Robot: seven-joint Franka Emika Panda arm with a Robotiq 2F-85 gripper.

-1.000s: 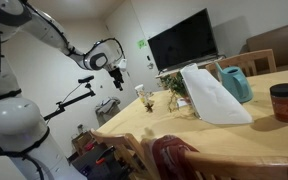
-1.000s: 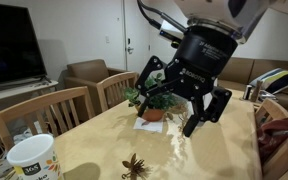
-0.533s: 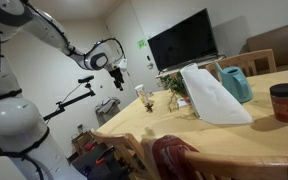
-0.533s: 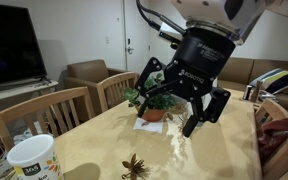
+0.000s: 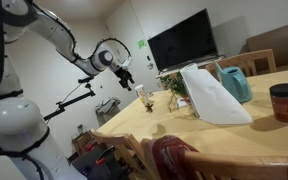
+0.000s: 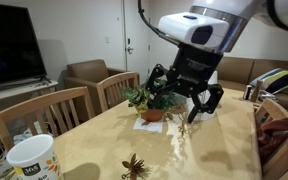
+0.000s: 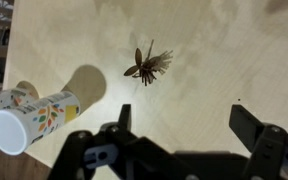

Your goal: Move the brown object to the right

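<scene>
The brown object [image 7: 146, 66] is a small dark-brown, star-shaped lump lying on the pale table [image 7: 224, 60]. It also shows near the table's front edge in an exterior view [image 6: 134, 165]. My gripper [image 7: 184, 118] is open and empty and hovers above the table, with the object ahead of the fingertips and slightly left. In both exterior views the gripper [image 6: 185, 98] [image 5: 125, 76] hangs well above the tabletop. A cream cup with a printed pattern [image 7: 34, 115] stands to the left of the object and shows in an exterior view too [image 6: 32, 158].
A potted green plant [image 6: 152, 103] stands on a white napkin mid-table. A white bag [image 5: 212, 95], a teal pitcher [image 5: 236, 83] and a red jar with a dark lid [image 5: 284, 102] sit further along. Wooden chairs [image 6: 44, 115] line the table's side.
The arm has swung: the gripper moved farther back over the table toward the plant and turned. The brown object and the cup have not moved.
</scene>
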